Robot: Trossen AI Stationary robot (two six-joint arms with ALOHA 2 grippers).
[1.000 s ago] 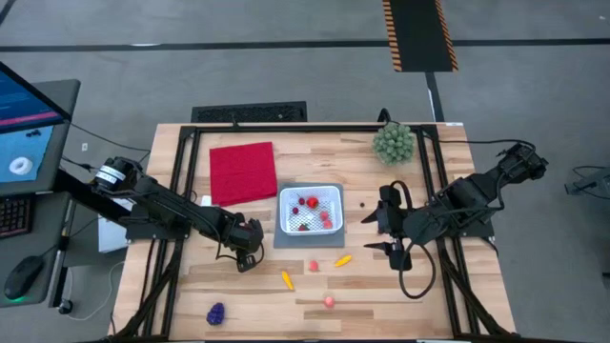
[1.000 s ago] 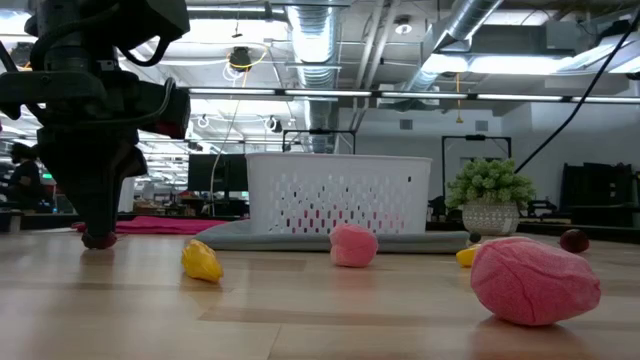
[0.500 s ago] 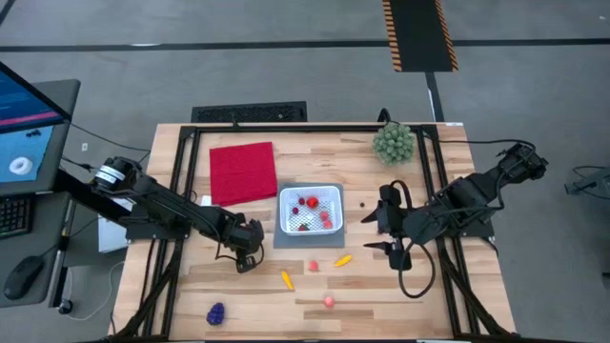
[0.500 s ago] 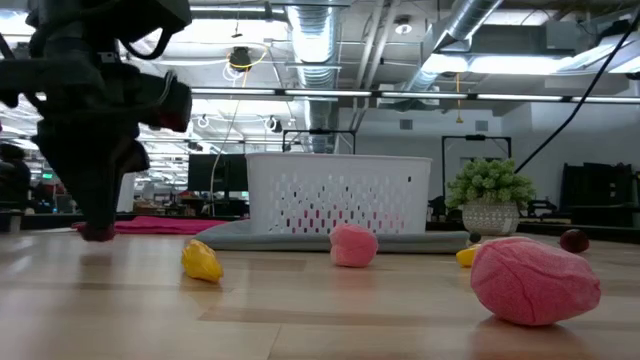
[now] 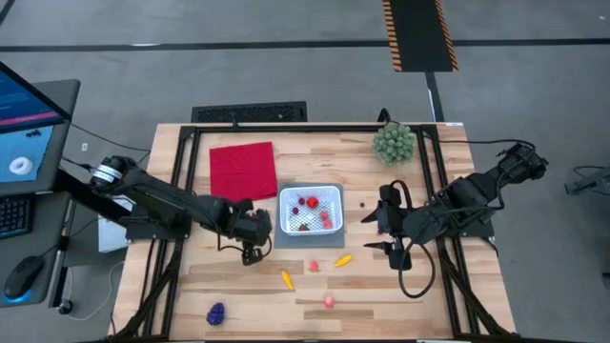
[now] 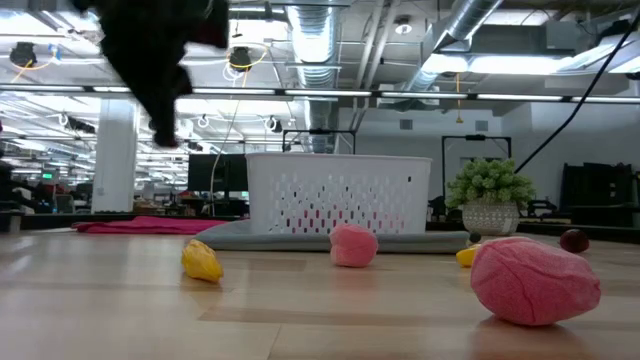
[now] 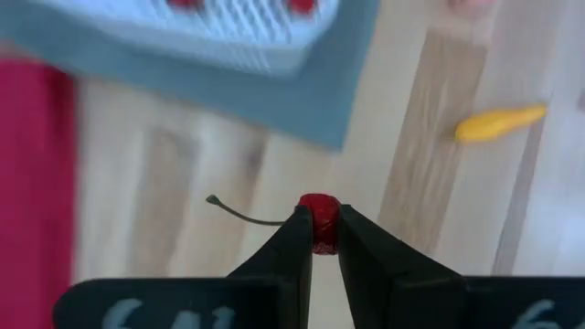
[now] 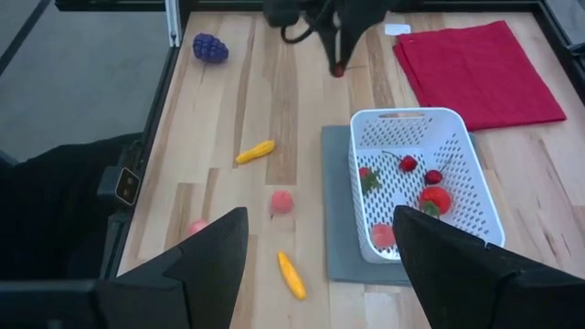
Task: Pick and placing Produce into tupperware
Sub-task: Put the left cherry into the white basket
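While lifted beside tupperware [image 5: 310,210], left fingers [image 7: 294,242] clamped on tiny red cherry [image 7: 318,219], right fingers [image 8: 206,251] apart, idle; could slip from shallow pinch.

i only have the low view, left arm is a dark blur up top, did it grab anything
Observer: yes, the left gripper is shut on a small red cherry with its stem sticking out.
Operator: how close is it to the tupperware
Observer: from above it sits just off the left side of the white tupperware, not yet over it.
Operator: anything in there already
Observer: several red pieces lie on the mesh floor.
Operator: and the right arm
Observer: the right gripper waits open, right of the tupperware.
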